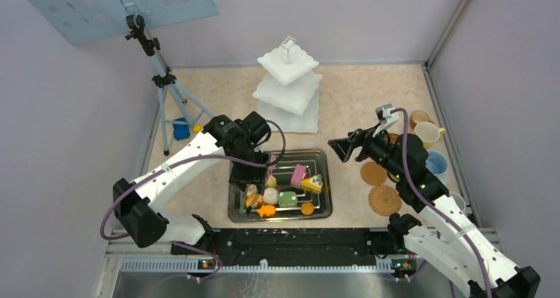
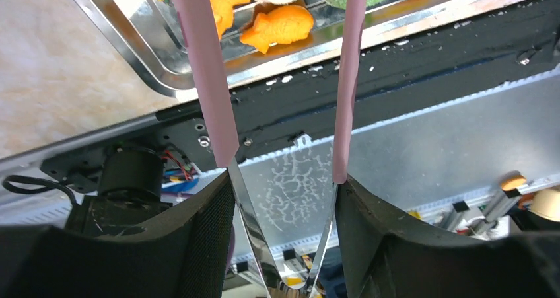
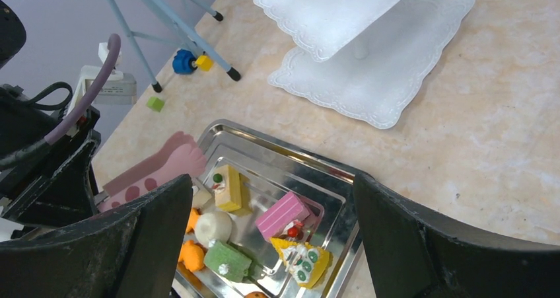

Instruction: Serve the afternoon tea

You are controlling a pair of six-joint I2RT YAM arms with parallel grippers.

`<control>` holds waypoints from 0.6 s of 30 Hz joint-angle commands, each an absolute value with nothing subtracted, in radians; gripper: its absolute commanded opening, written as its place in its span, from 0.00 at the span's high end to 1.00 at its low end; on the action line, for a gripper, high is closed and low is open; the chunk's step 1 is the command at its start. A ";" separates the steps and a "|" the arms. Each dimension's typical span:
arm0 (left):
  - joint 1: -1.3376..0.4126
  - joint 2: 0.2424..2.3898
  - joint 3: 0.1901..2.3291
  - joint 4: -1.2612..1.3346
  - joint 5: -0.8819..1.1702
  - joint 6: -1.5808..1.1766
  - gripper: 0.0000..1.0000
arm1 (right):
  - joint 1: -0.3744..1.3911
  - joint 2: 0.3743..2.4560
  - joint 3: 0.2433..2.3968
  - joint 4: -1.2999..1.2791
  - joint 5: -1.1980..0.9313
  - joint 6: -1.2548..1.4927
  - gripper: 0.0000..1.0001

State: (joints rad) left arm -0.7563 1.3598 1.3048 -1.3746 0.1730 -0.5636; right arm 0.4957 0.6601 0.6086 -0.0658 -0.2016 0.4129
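Observation:
My left gripper (image 1: 249, 171) is shut on the pink tongs (image 2: 210, 80), whose tips hang over the steel tray (image 1: 323, 209). The tray holds the toy pastries: an orange fish (image 2: 279, 27), a yellow cake (image 3: 226, 187), a pink slab (image 3: 282, 215), a yellow wedge (image 3: 305, 260), a green roll (image 3: 226, 260) and a cream ball (image 3: 212, 227). The white three-tier stand (image 1: 288, 86) is bare behind the tray. My right gripper (image 1: 343, 149) is open and empty, just right of the tray. Brown (image 1: 418, 118), yellow (image 1: 428, 134), blue (image 1: 436, 162) and grey (image 1: 457, 199) mugs stand at the right, beside two coasters (image 1: 374, 173).
A blue tripod (image 1: 173, 90) carrying a dotted board stands at the back left, with small blue, yellow and green bits at its feet (image 3: 185, 61). Walls close in the table on the left, back and right. A black rail (image 1: 297, 245) runs along the near edge.

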 commanded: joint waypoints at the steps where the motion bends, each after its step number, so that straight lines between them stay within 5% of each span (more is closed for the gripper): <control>1: -0.759 1.362 1.307 -1.409 0.236 -0.635 0.41 | 0.503 0.646 0.605 -0.007 -0.216 0.411 0.10; 18: -0.758 1.465 1.280 -1.382 0.222 -0.700 0.41 | 0.503 0.610 0.598 -0.020 -0.223 0.409 0.10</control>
